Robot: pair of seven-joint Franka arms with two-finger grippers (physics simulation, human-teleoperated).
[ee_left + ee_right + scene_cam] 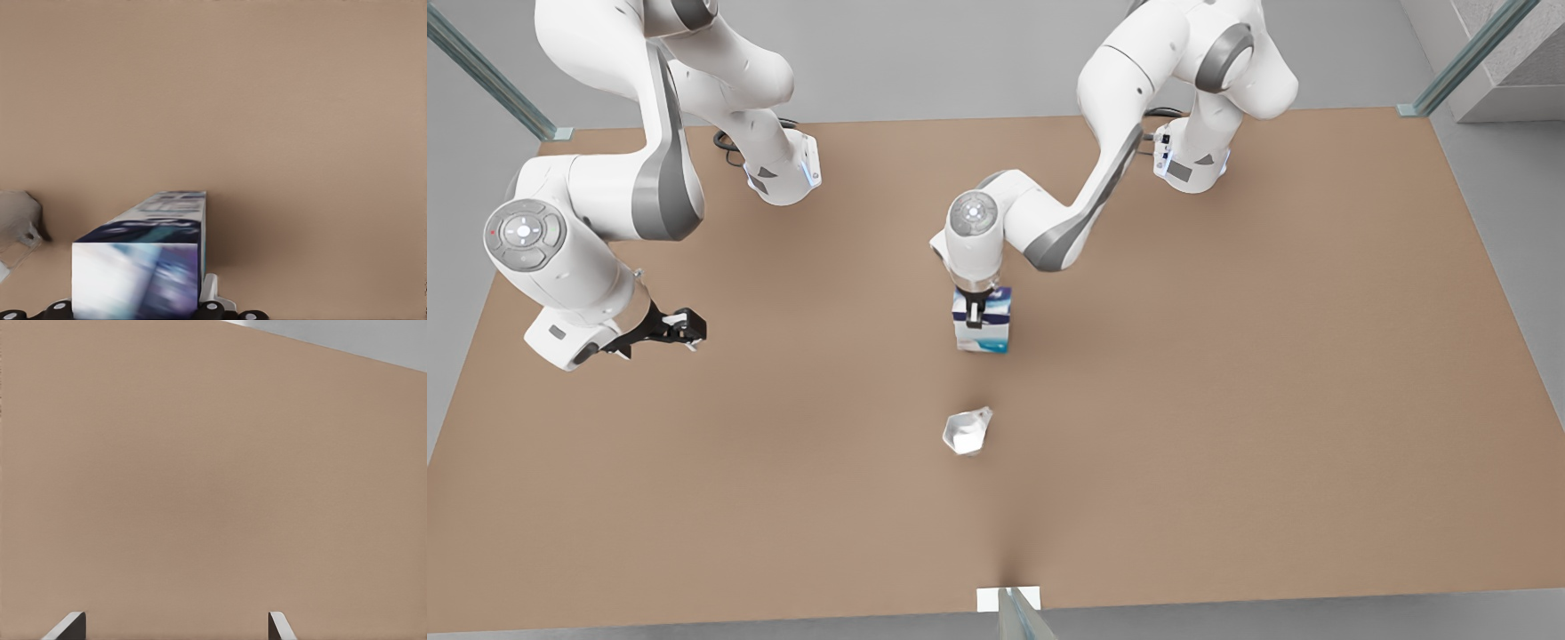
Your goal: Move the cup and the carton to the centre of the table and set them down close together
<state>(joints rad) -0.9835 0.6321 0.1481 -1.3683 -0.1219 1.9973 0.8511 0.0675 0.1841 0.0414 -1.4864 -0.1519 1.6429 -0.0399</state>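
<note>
Left gripper [977, 313] at the table's [1227, 400] middle, fingers clamped on the carton [983, 331] from above. Left wrist view has the carton [143, 267] close under the camera, held between the fingers, dark blue band uppermost. Whether its base is touching the tabletop or hanging just above cannot be told.

Cup [967, 431] lies tipped on its side, near the carton, on the side toward the front view's lower edge. Whitish inside faces the camera; narrow end points toward the front view's upper right. A gap of bare table separates the two. Left wrist view catches the cup [19, 223] at the frame edge, just beside the carton.

Right gripper [679, 329] hangs over bare table on the front view's left, well apart from both items. Fingers spread wide [67, 628], nothing between them. This arm waits.

Judgement: carton is about at centre. The cup is already near; closing the gap falls to the free right arm, which must reach toward the front view's right. Tipped cup may roll if nudged.
</note>
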